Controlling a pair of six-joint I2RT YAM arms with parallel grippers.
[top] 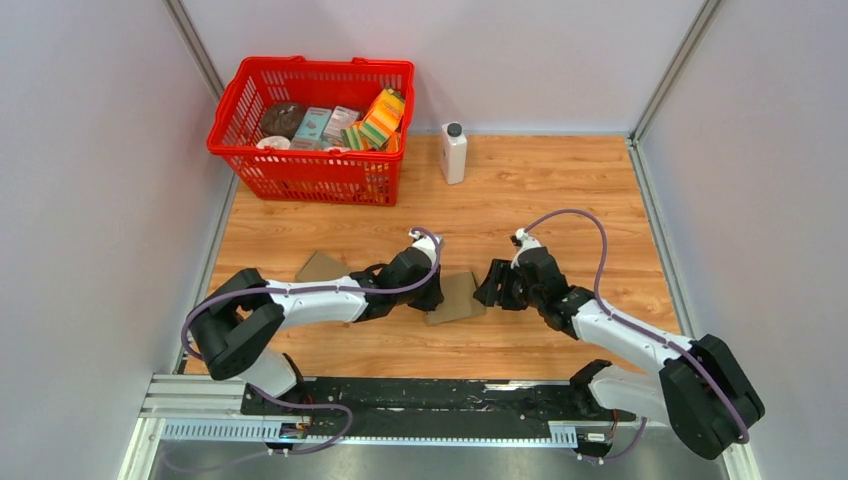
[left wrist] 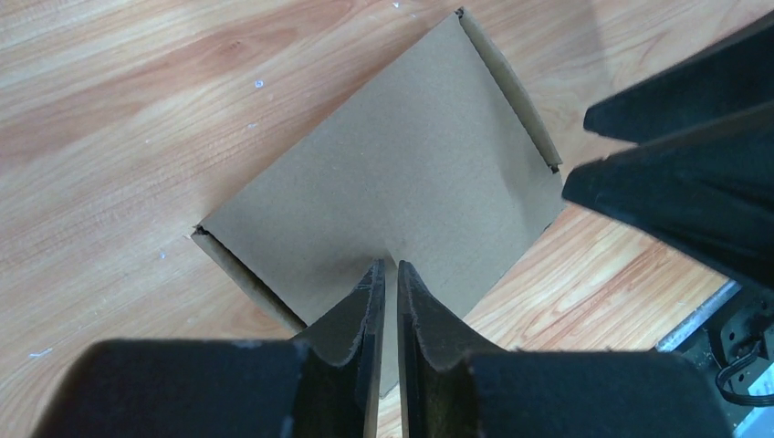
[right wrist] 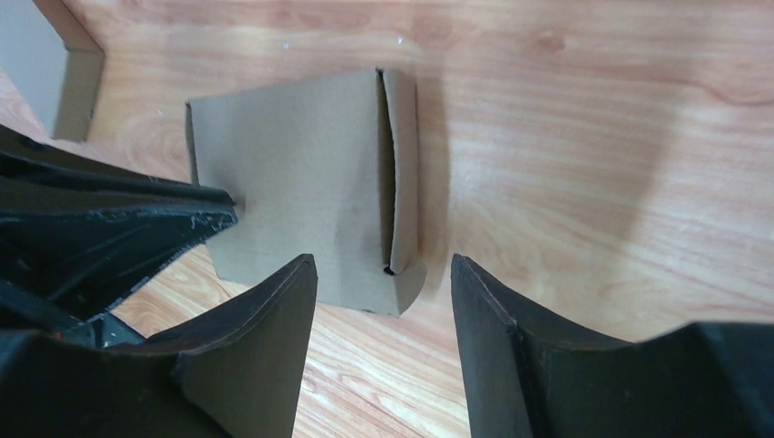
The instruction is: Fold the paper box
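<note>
A flat brown paper box (top: 455,297) lies on the wooden table between my two grippers. In the left wrist view the paper box (left wrist: 402,173) shows its broad face, with narrow side flaps folded at two edges. My left gripper (top: 432,290) is shut, and its tips (left wrist: 390,266) rest on the box's face near its near corner. My right gripper (top: 492,290) is open and empty, just right of the box. In the right wrist view its fingers (right wrist: 381,263) straddle the box's (right wrist: 301,182) near right corner, where a narrow flap stands partly raised.
A second flat cardboard piece (top: 320,267) lies just behind the left arm. A red basket (top: 310,65) of groceries stands at the back left and a white bottle (top: 453,152) at the back centre. Grey walls close in both sides.
</note>
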